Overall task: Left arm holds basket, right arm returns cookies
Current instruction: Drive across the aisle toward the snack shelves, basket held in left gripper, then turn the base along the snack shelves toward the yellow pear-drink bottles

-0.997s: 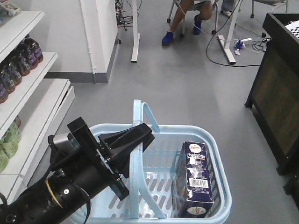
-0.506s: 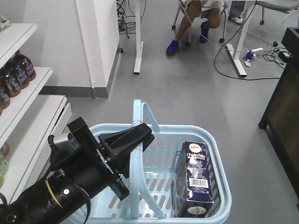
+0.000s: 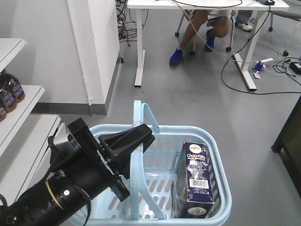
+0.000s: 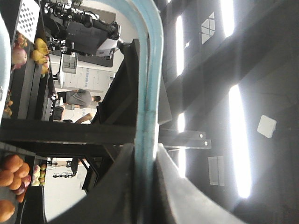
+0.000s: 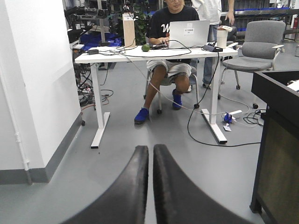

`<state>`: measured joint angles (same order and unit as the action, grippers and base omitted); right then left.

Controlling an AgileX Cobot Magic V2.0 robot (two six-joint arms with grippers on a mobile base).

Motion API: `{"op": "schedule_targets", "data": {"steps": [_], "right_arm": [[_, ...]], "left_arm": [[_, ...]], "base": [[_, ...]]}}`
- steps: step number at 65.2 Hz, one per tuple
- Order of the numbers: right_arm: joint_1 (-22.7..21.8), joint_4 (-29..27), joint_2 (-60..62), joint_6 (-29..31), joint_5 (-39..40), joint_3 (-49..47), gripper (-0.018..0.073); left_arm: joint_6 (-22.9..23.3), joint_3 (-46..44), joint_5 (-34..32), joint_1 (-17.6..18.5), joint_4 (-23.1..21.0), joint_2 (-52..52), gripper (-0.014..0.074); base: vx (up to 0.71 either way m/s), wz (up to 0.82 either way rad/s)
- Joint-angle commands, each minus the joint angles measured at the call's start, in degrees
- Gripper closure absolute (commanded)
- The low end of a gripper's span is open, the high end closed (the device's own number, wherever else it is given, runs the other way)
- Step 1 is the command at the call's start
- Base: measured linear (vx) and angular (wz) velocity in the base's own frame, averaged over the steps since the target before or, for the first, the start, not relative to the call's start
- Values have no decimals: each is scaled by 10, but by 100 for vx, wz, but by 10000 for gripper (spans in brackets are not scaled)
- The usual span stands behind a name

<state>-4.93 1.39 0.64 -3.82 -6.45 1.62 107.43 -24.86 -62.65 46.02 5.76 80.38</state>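
One hoop handle (image 4: 148, 70) is all that carries the light blue plastic shopping basket (image 3: 225, 188). The wedge-shaped left gripper (image 3: 141, 136) of the thick cylindrical black left arm (image 3: 70, 188) is clamped on that handle, and the left wrist view shows the blue bar pinched tight between the jaws. The tall dark navy cookie box (image 3: 197, 176) stands upright inside the basket, against its right wall and apart from the handle.

The likeliest trouble is the basket swinging or twisting on this single grip once the box is pulled, because the load sits off to one side. The tall box could also tip against the slotted wall if it is nudged rather than seized squarely.

The blocky black right gripper (image 5: 150, 151) has its fingers pressed together on nothing and points out over the floor, so it would need to spread before any reach.

The raised handle and the left arm crowd the basket's left half. This leaves the right side as the freer approach.

White shelving (image 3: 23, 136) with dark bottles (image 3: 9, 92) stands left of the basket, beyond the left arm. Ahead of the basket are a white pillar (image 3: 94, 47), a white desk (image 5: 154, 53), a seated person (image 5: 170, 28) and loose floor cables (image 3: 244, 80). A dark cabinet (image 5: 275, 140) stands to the basket's right.
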Motion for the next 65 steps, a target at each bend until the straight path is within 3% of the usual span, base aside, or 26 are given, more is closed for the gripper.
{"op": "schedule_targets", "data": {"steps": [1,29,65], "right_arm": [[-2,2,7,2,41,11,565],[-2,2,7,2,41,11,565],[-2,2,7,2,41,11,565]], "left_arm": [[2,-15,-160,3,-9,-18,596],[2,-15,-160,3,-9,-18,596],[2,-15,-160,3,-9,-18,596]], "base": [[37,-3],[30,6],[13,39]]}}
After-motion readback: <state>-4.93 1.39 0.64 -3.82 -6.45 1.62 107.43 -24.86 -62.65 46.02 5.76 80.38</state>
